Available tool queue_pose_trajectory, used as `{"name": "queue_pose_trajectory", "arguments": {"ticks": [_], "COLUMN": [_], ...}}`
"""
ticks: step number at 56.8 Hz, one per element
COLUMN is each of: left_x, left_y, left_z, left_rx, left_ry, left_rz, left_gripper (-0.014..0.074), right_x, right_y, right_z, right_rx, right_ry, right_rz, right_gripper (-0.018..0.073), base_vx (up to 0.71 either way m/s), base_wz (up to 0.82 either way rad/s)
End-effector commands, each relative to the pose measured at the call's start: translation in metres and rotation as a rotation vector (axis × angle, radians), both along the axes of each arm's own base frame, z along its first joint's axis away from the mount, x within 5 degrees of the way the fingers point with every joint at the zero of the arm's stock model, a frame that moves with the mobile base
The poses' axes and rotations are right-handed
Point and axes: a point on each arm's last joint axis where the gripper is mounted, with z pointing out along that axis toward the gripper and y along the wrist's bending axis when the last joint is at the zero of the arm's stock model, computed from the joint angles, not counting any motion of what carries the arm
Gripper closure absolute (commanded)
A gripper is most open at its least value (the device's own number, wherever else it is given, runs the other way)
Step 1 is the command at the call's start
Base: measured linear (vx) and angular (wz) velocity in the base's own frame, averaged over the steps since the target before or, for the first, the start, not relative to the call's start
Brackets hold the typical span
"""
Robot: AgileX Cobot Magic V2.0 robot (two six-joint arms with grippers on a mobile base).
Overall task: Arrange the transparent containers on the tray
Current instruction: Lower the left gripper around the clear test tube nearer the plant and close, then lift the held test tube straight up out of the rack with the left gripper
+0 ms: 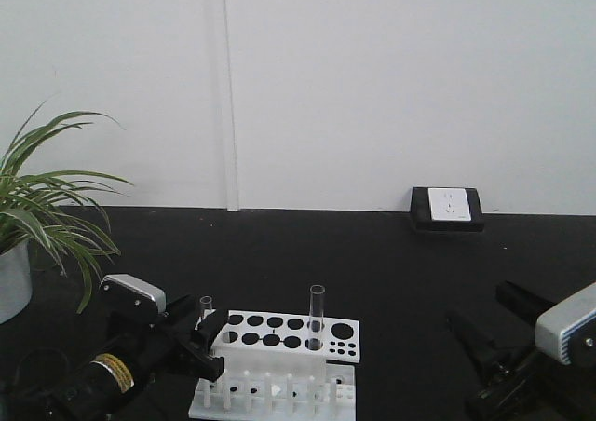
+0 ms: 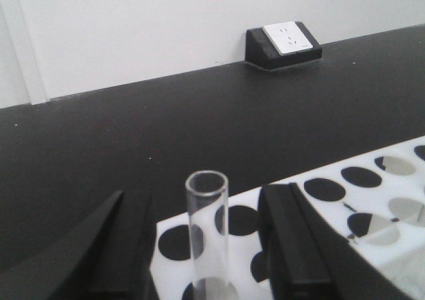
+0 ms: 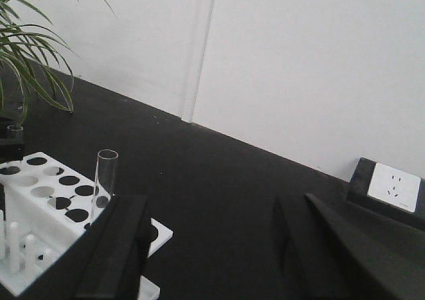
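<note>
Two clear test tubes stand upright in a white perforated rack (image 1: 279,339). The shorter, narrower tube (image 1: 206,304) (image 2: 206,227) is at the rack's left end. My left gripper (image 1: 199,335) (image 2: 206,247) is open around it, with a gap on each side between the glass and the black fingers (image 2: 295,240). The taller tube (image 1: 317,314) (image 3: 105,177) stands near the rack's middle, untouched. My right gripper (image 1: 477,345) (image 3: 212,247) is open over bare black tabletop to the right of the rack and holds nothing. The tray is the white rack.
A potted plant (image 1: 42,207) stands at the far left. A black box with a white power outlet (image 1: 448,207) (image 2: 284,40) (image 3: 392,184) sits against the white back wall. The rack has several vacant holes (image 2: 362,177).
</note>
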Motion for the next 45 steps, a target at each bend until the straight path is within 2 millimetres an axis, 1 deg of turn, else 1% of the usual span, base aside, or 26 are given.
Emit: {"name": "queue_pose_trajectory", "arguments": {"ticks": [1,8,14,20,28,36,40,45], "left_x": [0.005,0.010,0.012,0.013,0.013,0.013,0.011,0.008], "left_y": [-0.004,-0.007,-0.008,-0.008,-0.008,-0.007,-0.006,-0.004], "left_z": [0.033,0.036,0.037,0.036,0.034,0.038,0.045,0.062], "left_rx": [-0.080,-0.070,-0.068,-0.066,-0.062,-0.096,-0.098,-0.096], "left_ry": [-0.149,-0.164,-0.169,-0.163,-0.155,-0.118,-0.125,-0.147], "left_rz": [-0.010,-0.028,-0.030,-0.029,-0.028,-0.012,-0.009,-0.005], "left_gripper": [0.0204,0.0293,0.0392,0.0493,0.0596,0.0604,0.0603,0.0604], "right_x": [0.000,0.000,0.000,0.000,0.000,0.000,0.000,0.000], "right_y": [0.002,0.002,0.002,0.002,0.002,0.002,0.002,0.002], "right_z": [0.021,0.021,0.021,0.021,0.021,0.021,0.021,0.021], "right_rx": [0.046,0.046,0.046,0.046,0.046,0.046,0.046,0.046], "right_ry": [-0.119,-0.119,-0.119,-0.119,-0.119,-0.119,-0.119,-0.119], "right_rz": [0.028,0.028,0.028,0.028,0.028,0.028,0.028,0.028], "right_gripper": [0.0103,0.0103,0.0103,0.0103,0.0103,0.0103,0.0103,0.0103], "base_vx": [0.00,0.00,0.00,0.00,0.00,0.00,0.00,0.00], "base_wz": [0.00,0.00,0.00,0.00,0.00,0.00,0.00,0.00]}}
